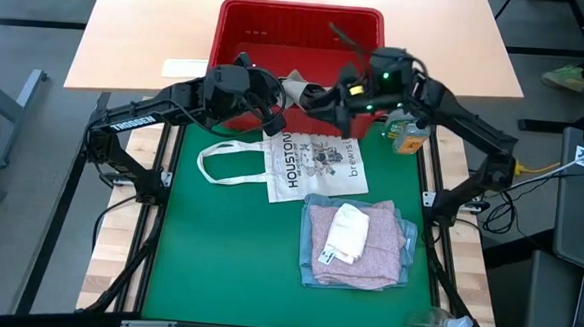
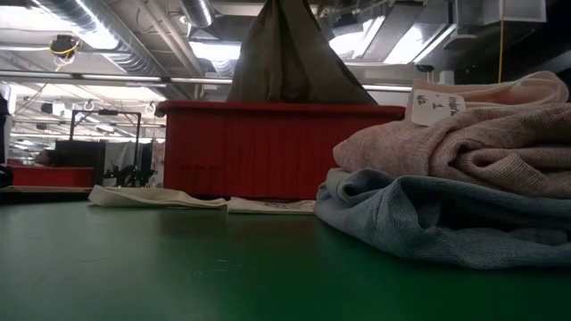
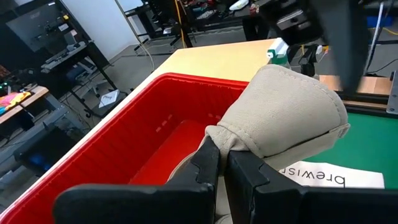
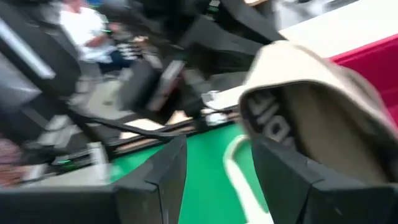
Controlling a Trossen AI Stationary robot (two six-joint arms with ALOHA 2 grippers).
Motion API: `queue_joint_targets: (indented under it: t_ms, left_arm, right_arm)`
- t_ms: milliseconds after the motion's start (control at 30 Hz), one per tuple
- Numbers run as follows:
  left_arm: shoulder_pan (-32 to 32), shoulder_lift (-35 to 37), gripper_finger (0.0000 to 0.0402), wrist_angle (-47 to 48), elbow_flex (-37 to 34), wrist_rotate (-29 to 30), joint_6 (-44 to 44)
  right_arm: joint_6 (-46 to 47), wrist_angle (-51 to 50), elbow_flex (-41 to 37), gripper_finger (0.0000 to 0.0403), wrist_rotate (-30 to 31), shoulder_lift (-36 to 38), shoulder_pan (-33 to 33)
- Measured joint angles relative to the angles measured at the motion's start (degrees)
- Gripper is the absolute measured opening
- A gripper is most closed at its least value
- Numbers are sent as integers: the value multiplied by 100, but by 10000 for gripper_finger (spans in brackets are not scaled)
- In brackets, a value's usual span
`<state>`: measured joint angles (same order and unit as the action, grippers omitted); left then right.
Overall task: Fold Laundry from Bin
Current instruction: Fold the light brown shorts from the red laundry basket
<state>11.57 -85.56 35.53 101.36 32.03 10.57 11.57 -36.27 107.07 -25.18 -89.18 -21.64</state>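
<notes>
The green table mat (image 1: 227,250) fills the centre and bottom of the high view, with the red bin (image 1: 241,26) at top centre, straddling the mat's far edge and the wooden tabletop (image 1: 138,35) behind it. Just below the bin lies the flat white HOUSTON tote bag (image 1: 307,164), handles trailing left. At lower right of centre sits the folded stack (image 1: 358,245): a light blue piece at the bottom, a pale pink knit on it, and a small white piece on top.

A khaki-grey garment (image 3: 283,115) rises out of the bin in a peak, seen at top centre of the low view. The left gripper (image 3: 222,168), at the bin's near rim left of centre in the high view, is clamped tight on a gathered fold of this cloth. The right gripper (image 4: 217,168), just right of it at the rim, stands with its fingers part open and nothing between them; the khaki cloth hangs close in front.

Risks, as I judge them: the garment hangs from a single narrow pinch, so a quick lift could pull it free and drop it back in the bin. The right gripper may close on a bunched fold instead of an edge, leaving the cloth twisted. Dragging the hem forward could also snag the tote or brush the finished stack.
</notes>
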Motion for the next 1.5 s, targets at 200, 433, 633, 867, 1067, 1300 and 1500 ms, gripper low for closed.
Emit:
queue_joint_targets:
  t_ms: [200, 433, 633, 867, 1067, 1300, 1500]
  left_arm:
    - [-10, 0, 10, 0, 0, 1, -7]
    - [-13, 0, 10, 0, 0, 0, -9]
    - [-11, 0, 10, 0, 0, -202, -15]
    - [-48, 0, 10, -2, 0, -308, -4]
    - [-87, 0, 10, -51, 0, -308, 4]
    - [-103, 32, 19, -191, 7, -47, 199]
    - [-87, 94, 88, -178, -4, 116, 543]
  right_arm:
    - [-447, 39, -2, 179, 1060, -175, 303]
    - [-652, 382, -2, 179, 1200, -302, 448]
    - [-658, 893, -4, 179, 1468, -302, 441]
    - [-874, 940, -4, 135, 1470, -302, 439]
    - [-1554, 1050, 7, 12, 1505, -302, 437]
    - [-2233, 637, 779, 7, 2080, -321, 439]
    - [-2894, 450, 1506, 12, 2961, -252, 437]
